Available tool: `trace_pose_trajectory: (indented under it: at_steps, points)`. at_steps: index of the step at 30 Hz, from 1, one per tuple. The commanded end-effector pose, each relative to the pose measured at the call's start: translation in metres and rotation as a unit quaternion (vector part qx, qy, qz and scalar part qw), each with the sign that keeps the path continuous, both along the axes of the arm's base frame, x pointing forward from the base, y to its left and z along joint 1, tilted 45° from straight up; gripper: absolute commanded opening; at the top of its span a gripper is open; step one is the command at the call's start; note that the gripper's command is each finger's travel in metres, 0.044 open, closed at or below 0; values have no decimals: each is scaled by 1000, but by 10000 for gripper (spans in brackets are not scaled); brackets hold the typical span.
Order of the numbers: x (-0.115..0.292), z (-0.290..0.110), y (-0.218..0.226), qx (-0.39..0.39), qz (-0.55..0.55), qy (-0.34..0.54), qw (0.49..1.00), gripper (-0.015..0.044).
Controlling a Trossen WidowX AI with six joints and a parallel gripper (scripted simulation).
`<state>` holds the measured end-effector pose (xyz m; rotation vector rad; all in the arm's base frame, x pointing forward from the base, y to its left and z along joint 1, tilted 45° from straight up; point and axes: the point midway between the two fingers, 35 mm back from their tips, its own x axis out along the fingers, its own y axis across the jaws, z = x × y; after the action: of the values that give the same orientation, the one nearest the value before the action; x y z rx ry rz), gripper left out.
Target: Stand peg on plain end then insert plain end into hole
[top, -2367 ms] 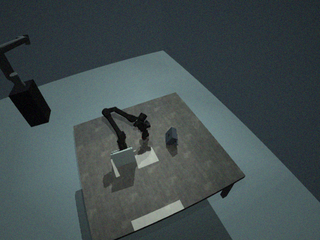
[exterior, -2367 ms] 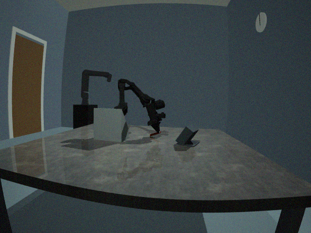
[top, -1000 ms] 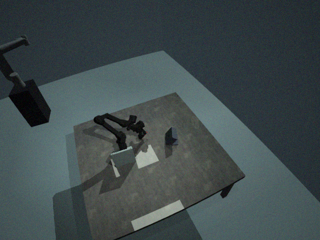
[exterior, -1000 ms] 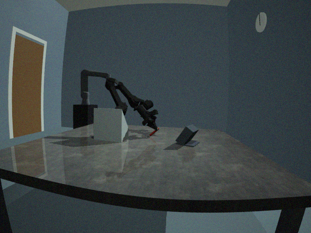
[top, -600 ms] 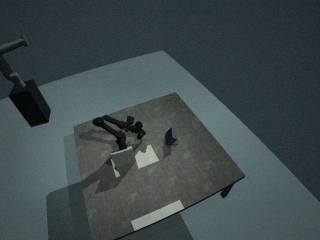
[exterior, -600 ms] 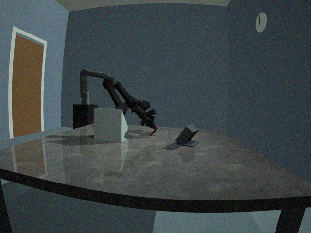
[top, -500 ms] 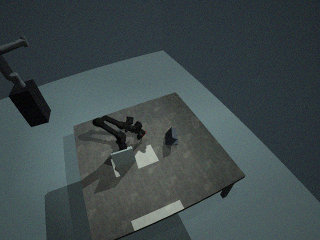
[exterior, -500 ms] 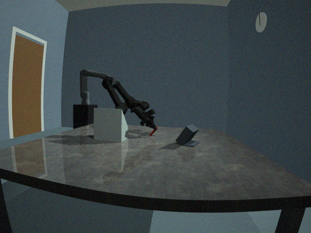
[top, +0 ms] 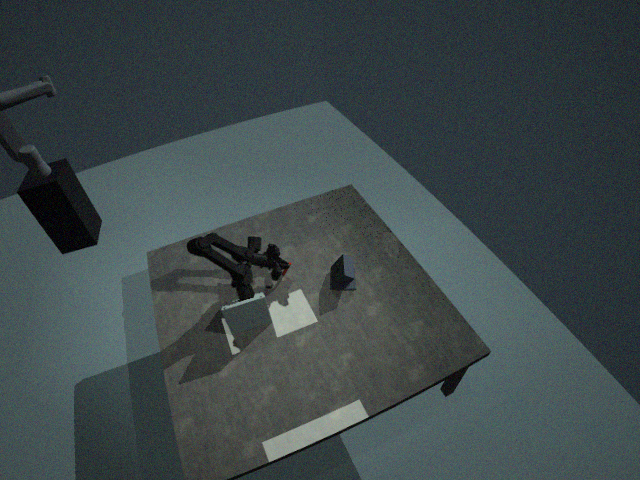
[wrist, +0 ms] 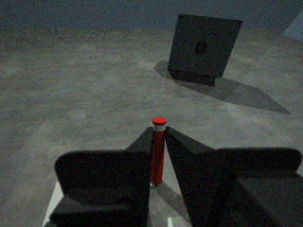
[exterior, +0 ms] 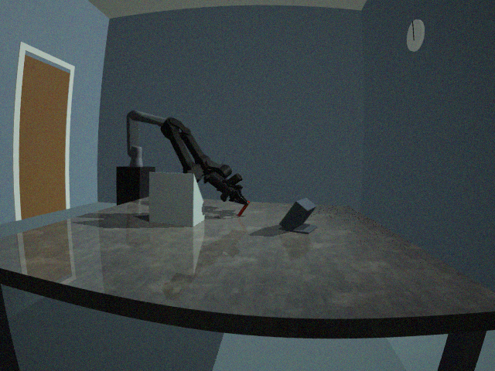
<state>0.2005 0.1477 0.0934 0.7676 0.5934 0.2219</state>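
Jaws stand nearly pressed together, pinching the red peg (wrist: pixel 158 156) along its shaft. In the wrist view the peg's white-banded end pokes out past the fingertips, and its plain end reaches down toward the bench (wrist: pixel 71 85). From the exterior view the peg (exterior: pixel 243 208) leans, its lower tip at or just above the bench surface; contact cannot be told. The dark arm (exterior: pixel 192 153) slopes down to it from behind a pale block (exterior: pixel 172 199). Farther on and to the right, well apart from the peg, stands the sloped panel (wrist: pixel 204 44) with its single hole (wrist: pixel 201 46) facing the jaws.
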Motion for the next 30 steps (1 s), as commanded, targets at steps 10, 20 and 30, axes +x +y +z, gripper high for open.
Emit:
trace_pose_trajectory:
  at_steps: [10,20,30]
  points:
    - [-10,-1,-1,-1,-41,-38,998,49]
    - [-16,-2,-1,-2,-72,-68,995,49]
    - [-23,-3,-1,-3,-103,-98,990,49]
